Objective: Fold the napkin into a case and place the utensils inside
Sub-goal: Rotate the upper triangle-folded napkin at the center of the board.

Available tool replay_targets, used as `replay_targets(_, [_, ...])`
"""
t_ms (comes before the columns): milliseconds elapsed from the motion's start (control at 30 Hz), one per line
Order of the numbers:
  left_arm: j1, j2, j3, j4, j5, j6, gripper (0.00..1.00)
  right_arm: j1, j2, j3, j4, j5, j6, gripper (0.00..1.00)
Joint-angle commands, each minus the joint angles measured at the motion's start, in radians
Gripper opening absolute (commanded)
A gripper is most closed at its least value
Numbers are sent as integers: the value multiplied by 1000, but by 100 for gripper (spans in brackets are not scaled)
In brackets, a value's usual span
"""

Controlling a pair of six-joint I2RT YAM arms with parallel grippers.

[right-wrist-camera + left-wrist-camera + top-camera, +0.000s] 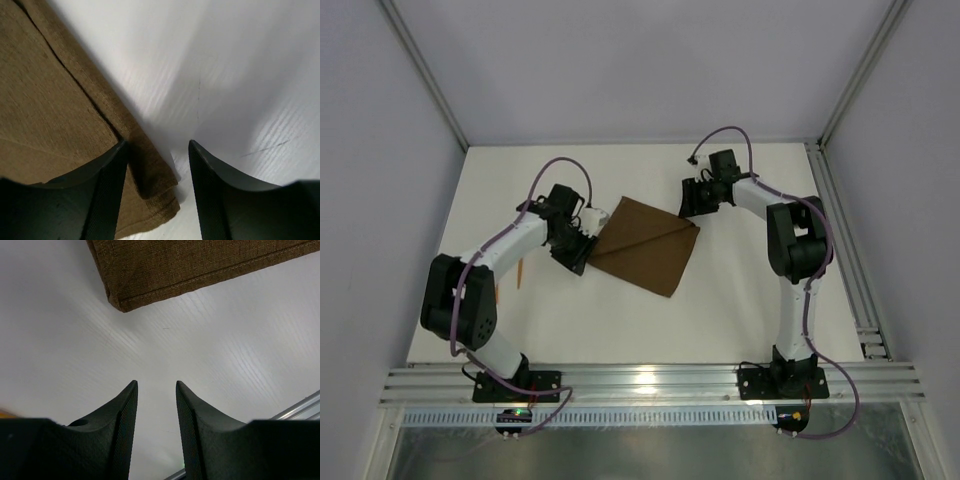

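The dark brown napkin point(645, 245) lies flat mid-table, folded over with a diagonal layered edge. My left gripper point(580, 258) hovers at its left corner, open and holding nothing. In the left wrist view the napkin's hemmed corner point(175, 265) lies beyond the gripper point(156, 384), apart from it. My right gripper point(689, 210) stands open at the right corner. In the right wrist view the layered corner point(155, 185) lies between the spread fingers of the gripper point(157, 143), not pinched. Two thin orange utensils point(519, 273) lie by the left arm, one partly hidden behind it point(497, 293).
White walls enclose the table on the left, back and right. An aluminium rail point(650, 382) runs along the near edge by the arm bases, and another rail point(850, 260) runs down the right side.
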Motion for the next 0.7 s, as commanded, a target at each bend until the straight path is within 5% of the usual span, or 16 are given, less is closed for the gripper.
replay_targets(0, [10,11,3,19,-41,-30,39,-1,7,34,-78,-81,-34,51])
replay_targets(300, [13,113,41,39,-54,-55,39,-1,-114,-188,-42,-49,54,24])
replay_targets(533, [21,189,95,57,-83,-78,39,65,-339,-560,161,9,325,21])
replay_targets(667, [41,235,140,74,-129,-98,38,229,-494,-795,255,20,472,28])
